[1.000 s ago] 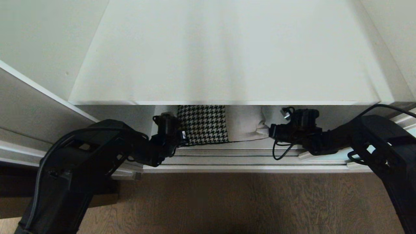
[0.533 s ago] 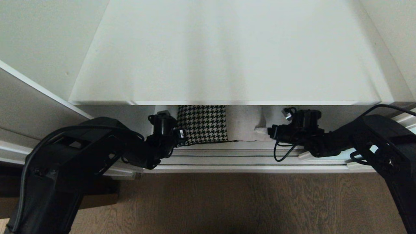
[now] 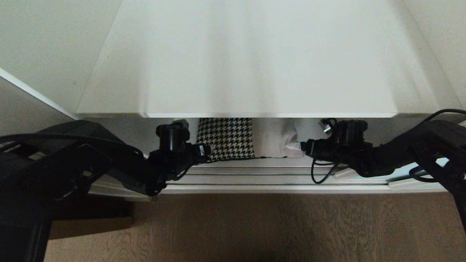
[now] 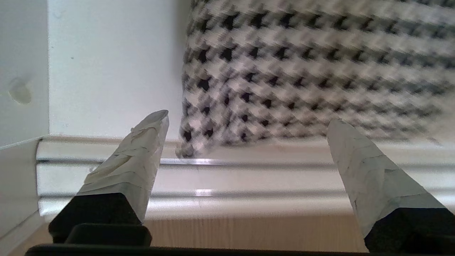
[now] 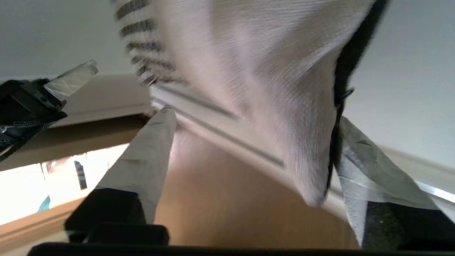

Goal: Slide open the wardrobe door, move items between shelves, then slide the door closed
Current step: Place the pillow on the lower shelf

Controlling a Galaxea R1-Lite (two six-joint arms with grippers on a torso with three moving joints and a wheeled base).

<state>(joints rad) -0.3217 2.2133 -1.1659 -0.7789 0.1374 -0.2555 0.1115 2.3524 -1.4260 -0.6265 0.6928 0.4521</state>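
One cushion lies there, half houndstooth and half cream, left pincer (image 4: pixel 249 142) and right pincer (image 5: pixel 256 142) spread wide.

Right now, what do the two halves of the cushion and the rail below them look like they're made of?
Houndstooth half: woven fabric, matte; the black-and-white check reads as weave in the left wrist view. Cream half: soft textile with fine ribbing, matte; its corner folds limply beside a fingertip of the right gripper. Track rail: probably metal, satin silver; it shows long straight highlights.

Houndstooth half (image 3: pixel 226 138) and cream half of one cushion (image 3: pixel 275 140) lie side by side beneath the white shelf (image 3: pixel 247 72).
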